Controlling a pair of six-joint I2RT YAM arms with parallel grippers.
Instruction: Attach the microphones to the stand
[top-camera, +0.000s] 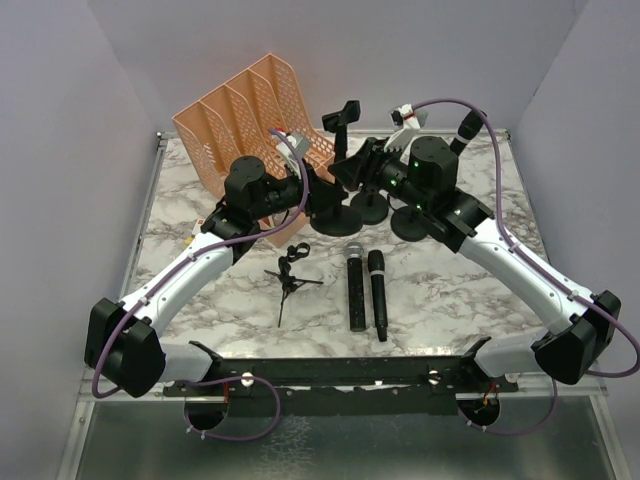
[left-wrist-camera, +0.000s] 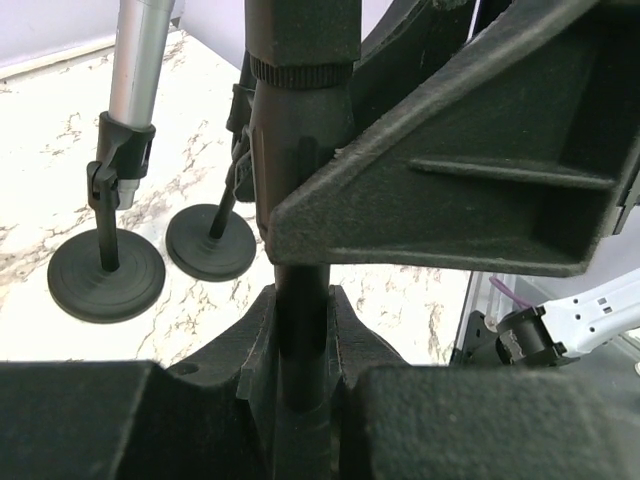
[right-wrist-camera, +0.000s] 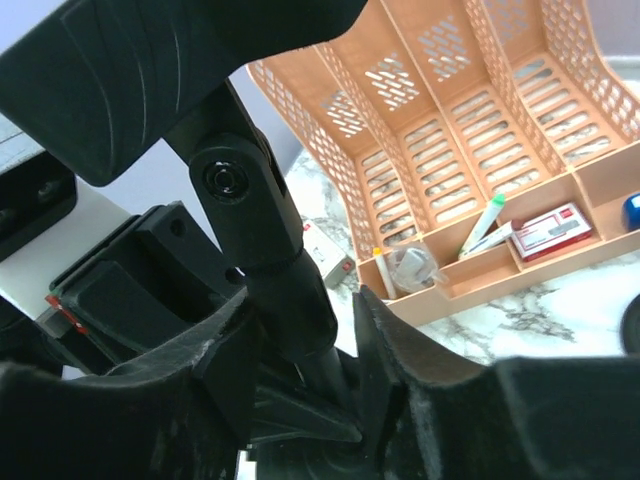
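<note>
Left end effector (left-wrist-camera: 300, 335) was clamped narrow on the thin black post of a stand (left-wrist-camera: 300, 120), low down, below the thicker collar. Right end effector (right-wrist-camera: 300, 345) sat higher on the same stand, its fingers (right-wrist-camera: 400, 370) straddling the neck just under the pivot joint; I could not tell whether they pinched it or stood slightly off it. In the top view both end effectors were among the group of round-based stands at the back middle of the marble counter (top-camera: 450, 290). Two microphones lay flat on the counter nearer the arm bases, side by side and almost parallel, heads pointing away from the bases: the silver-grille microphone (top-camera: 355, 285) on the left, the all-black microphone (top-camera: 377, 295) just beside it. The silver-grey microphone (left-wrist-camera: 140, 60) stood upright in the clip of a second stand (left-wrist-camera: 105, 280), seen at left in the left wrist view. A small tripod (top-camera: 290, 280) lay left of the loose pair. An orange slotted organiser (top-camera: 250, 110) stood at back left.
</note>
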